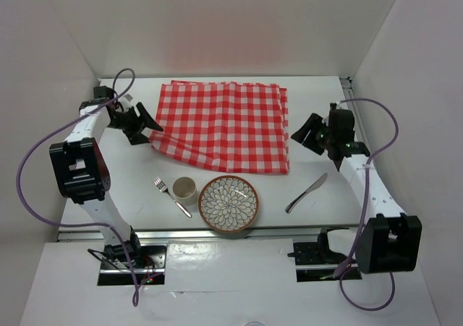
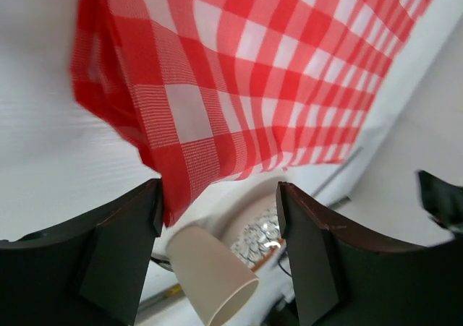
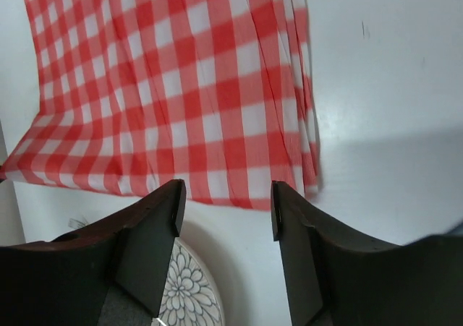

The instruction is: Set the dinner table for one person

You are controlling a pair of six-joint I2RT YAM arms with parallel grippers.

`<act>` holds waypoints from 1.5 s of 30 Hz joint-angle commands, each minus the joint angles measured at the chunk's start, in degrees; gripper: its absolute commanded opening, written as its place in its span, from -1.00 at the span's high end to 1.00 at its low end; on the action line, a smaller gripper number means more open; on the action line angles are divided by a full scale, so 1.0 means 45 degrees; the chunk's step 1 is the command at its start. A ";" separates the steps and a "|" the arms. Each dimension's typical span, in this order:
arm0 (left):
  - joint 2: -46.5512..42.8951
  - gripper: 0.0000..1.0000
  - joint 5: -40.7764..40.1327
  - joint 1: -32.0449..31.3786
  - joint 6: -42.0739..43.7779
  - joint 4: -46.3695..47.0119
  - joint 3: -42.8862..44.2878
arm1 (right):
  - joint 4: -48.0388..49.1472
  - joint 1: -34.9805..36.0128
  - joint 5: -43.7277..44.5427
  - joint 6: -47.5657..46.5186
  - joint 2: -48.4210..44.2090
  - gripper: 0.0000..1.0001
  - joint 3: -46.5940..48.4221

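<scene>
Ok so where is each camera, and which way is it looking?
Top camera: above and behind the arms, looking down at the table; both whole arms show, left gripper and right gripper open.
Left wrist camera: on the left arm, looking past its own fingers at the checked cloth corner, cup and plate.
Right wrist camera: on the right arm, looking down between its own fingers at the cloth's near edge and the plate.
Shared: both wrist views show cloth and plate.

A red-checked cloth (image 1: 224, 123) lies flat, with fork (image 1: 165, 190), cup (image 1: 184, 189), patterned plate (image 1: 228, 204) and knife (image 1: 306, 193) nearer.
</scene>
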 commanded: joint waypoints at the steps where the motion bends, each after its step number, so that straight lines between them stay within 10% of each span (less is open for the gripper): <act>1: -0.0873 -0.57 -0.2263 -0.0043 0.0725 -0.0852 0.0734 | -0.0074 -0.0011 0.0281 -0.0497 0.1326 -0.22 0.1641; 11: -0.0714 -0.64 -0.6447 -0.0456 -0.0639 -0.0991 -0.0240 | -0.1012 0.0106 -0.0445 -0.0848 0.4414 -0.50 0.2385; 17: -0.2200 -0.32 -0.8522 -0.0863 -0.1170 0.0117 -0.0124 | -0.1539 0.0339 -0.0034 -0.2097 0.5996 -0.34 0.3459; 23: 0.0171 -0.27 -0.7605 -0.1606 -0.0564 -0.0361 0.3085 | -0.1287 0.0341 0.0495 -0.2371 0.7694 0.10 0.5587; 32: 0.4534 -0.42 -0.5946 -0.1607 -0.0426 -0.1771 0.8678 | -0.1930 0.0458 0.0280 -0.2392 1.2849 0.07 1.2109; 45: 0.7387 -0.55 -0.4442 -0.1490 -0.0659 -0.0072 1.0540 | -0.1619 0.0458 -0.0345 -0.2275 1.7561 -0.13 1.7778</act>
